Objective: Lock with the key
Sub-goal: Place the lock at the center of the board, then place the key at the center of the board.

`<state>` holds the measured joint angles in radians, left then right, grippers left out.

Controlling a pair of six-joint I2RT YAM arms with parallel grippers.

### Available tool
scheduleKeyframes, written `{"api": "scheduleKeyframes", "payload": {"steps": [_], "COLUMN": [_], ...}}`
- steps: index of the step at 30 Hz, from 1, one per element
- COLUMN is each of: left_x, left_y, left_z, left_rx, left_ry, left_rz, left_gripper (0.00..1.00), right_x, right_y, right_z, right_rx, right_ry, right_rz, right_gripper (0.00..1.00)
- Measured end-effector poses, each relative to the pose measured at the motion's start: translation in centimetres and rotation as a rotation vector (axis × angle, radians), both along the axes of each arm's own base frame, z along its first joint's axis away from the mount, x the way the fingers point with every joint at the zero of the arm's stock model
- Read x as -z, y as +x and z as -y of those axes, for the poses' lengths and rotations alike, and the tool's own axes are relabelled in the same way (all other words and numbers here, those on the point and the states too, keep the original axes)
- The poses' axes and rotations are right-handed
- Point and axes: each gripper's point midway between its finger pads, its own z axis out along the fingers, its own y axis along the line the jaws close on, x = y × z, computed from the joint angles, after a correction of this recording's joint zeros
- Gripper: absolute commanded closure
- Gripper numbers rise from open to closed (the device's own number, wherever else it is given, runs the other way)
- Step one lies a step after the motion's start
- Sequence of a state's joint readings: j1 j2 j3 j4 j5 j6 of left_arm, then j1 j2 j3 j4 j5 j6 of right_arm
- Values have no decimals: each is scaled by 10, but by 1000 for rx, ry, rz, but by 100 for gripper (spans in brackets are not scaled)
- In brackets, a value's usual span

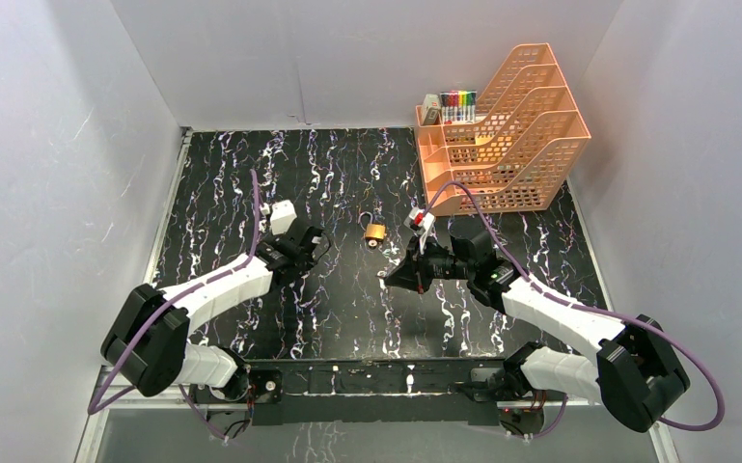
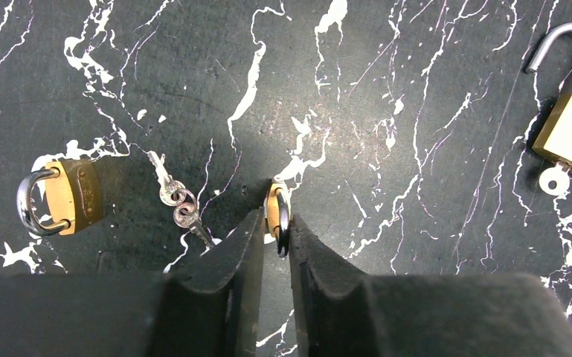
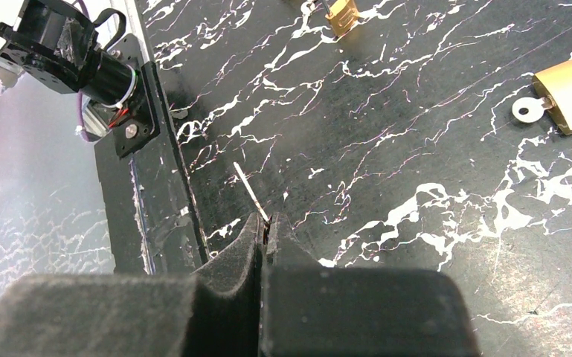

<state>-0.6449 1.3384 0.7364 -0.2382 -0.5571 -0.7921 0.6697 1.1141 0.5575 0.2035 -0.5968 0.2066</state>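
A black tabletop (image 1: 347,164) veined with white, like marble, fills the floor of a booth closed in by plain white walls (image 1: 58,145) on the left, the far side and the right. A pale metal strip (image 1: 171,207) runs along the tabletop's left edge. In the far right corner stands a peach-orange plastic file rack (image 1: 531,145), its four slotted tiers stepping upward toward the right wall. At the rack's far left end, against the back wall, a pack of coloured markers (image 1: 459,104) stands upright, and just beside it on the left sits a small pale box (image 1: 431,108), too small to identify.
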Motion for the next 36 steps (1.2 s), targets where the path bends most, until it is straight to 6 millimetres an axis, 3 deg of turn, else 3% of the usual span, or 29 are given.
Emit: {"api": "scheduleKeyframes", "payload": {"steps": [9,13,17,20,24,28,32,36], "left_x": [-9,-18,-43,-72,-115,-148,-161,-155], "left_y": [6,9,14,15,7,-7,-17,-21], "left_z": [4,6,7,4,-9,-29,-42,-46], "left_rx": [13,22,32,37,32,14,8,17], "left_ry": [-2,-2,-14,-36,-75,-113,-119,-100], "left_rz": [16,32,80,144,246,330,360,347], "left_gripper": [51,38,18,9,2,2,2,2], "right_x": [2,12,18,16,19,43,77,102], "right_y": [0,6,24,45,55,70,80,88], "right_z": [0,-5,-26,-60,-99,-130,-133,-126], "right_rx": [0,5,20,34,30,66,113,165], "right_ry": [-6,-33,-78,-117,-158,-244,-344,-422], "right_rz": [-7,-36,-53,-26,4,15,-9,-32], "right_gripper": [100,100,100,100,100,100,100,100]}}
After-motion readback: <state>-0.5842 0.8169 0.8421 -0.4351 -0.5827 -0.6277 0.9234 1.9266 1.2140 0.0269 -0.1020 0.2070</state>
